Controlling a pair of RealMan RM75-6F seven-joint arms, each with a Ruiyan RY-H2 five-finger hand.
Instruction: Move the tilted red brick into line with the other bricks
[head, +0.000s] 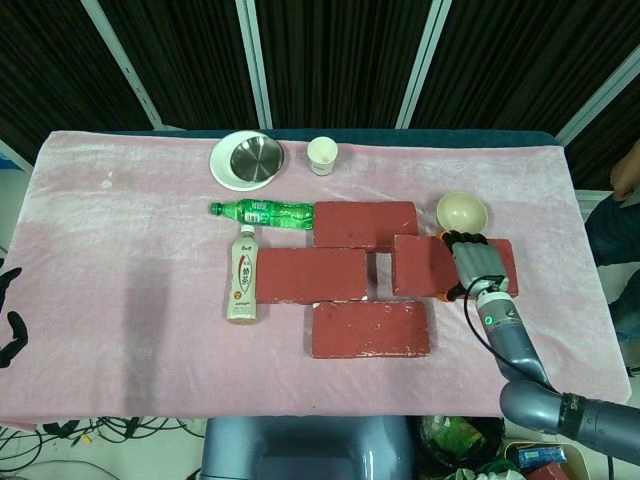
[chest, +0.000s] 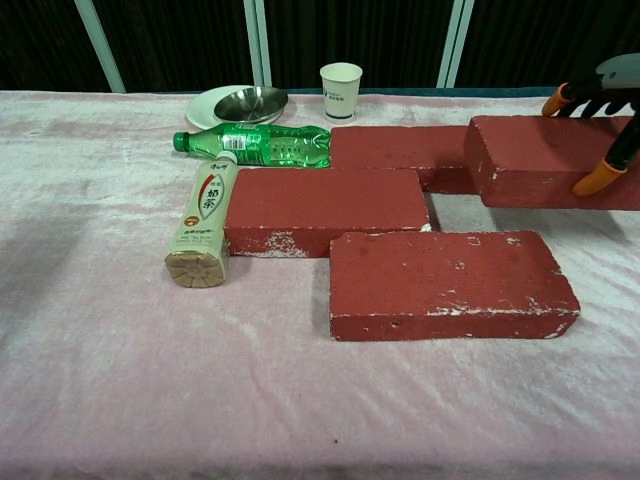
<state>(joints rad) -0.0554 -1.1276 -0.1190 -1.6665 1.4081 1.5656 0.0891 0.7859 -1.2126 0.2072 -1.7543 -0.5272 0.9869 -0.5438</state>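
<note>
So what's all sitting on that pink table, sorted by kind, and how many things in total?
Red bricks: 4
Bottles: 2
Paper cup: 1
Plate with metal bowl: 1
Cream bowl: 1
Total: 9
</note>
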